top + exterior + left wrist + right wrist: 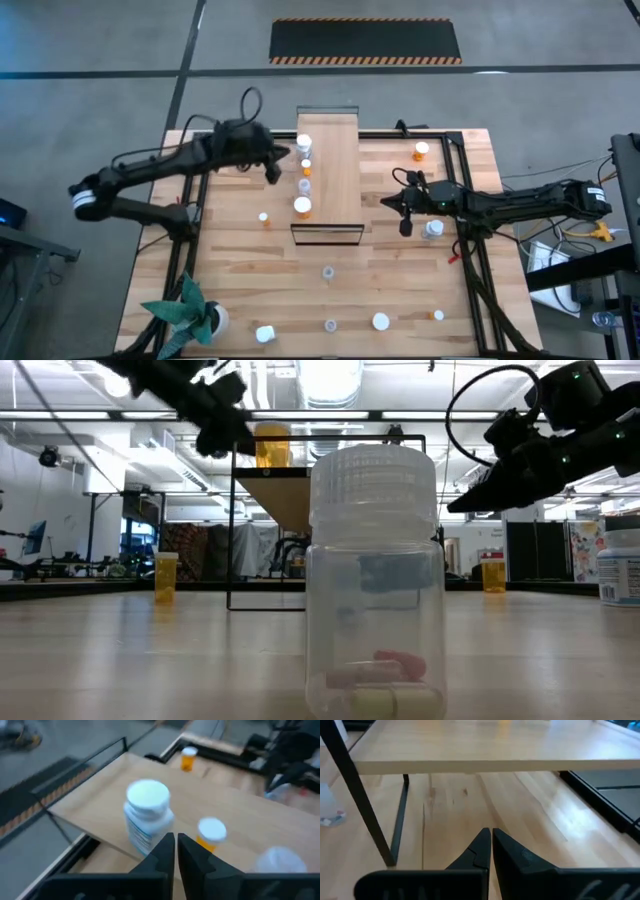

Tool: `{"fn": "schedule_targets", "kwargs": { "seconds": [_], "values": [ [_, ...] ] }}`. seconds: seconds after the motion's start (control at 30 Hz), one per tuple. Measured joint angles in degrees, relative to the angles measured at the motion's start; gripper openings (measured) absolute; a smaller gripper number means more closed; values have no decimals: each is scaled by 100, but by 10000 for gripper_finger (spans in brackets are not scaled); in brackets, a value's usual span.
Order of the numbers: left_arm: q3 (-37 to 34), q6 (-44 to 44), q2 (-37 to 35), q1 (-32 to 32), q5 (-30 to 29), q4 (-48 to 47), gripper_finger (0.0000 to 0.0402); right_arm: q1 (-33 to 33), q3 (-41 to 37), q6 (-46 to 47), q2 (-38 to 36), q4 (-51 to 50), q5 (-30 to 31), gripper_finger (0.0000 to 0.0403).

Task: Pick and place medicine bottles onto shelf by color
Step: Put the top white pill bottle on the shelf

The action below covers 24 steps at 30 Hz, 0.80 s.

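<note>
High view: the shelf lies along the middle of the tabletop, running from 12 toward the centre. Four medicine bottles stand in a line down its 9 o'clock edge: a white bottle at the far end, then a small orange one with a white cap, a small clear one, and a larger orange bottle nearest the centre. By my judgement the job is about a third done. Roughly eight bottles are left on the tabletop: one at 1 o'clock, one at 3 beside the right arm, one at 9, and several across 5 to 7 o'clock. The left tool hangs just off the shelf's 9 o'clock edge, near the white bottle. The right tool waits at 3 o'clock.

Low view: a clear bottle holding capsules fills the foreground; the shelf stands behind it with an orange bottle on it.

Left wrist view: the left tool's fingers are pressed together with nothing between them, and they touch no bottle. The white bottle and a small orange one stand on the shelf just ahead.

Right wrist view: the right tool's fingers are closed and empty, facing the shelf's underside and bare tabletop.
</note>
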Motion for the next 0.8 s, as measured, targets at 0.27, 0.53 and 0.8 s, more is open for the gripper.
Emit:
{"fn": "schedule_targets", "kwargs": {
  "seconds": [0.27, 0.53, 0.8],
  "values": [
    [-2212, 112, -385, 414, 982, 3136, 0, 0, 434, -69, -4, -10, 144, 9],
    [-2512, 114, 492, 818, 1753, 4584, 0, 0, 905, -142, -4, -358, 140, 9],
    [-2363, 106, 1336, 952, 2041, 5194, 0, 0, 1106, -103, -4, -645, 133, 9]
  ]
}}
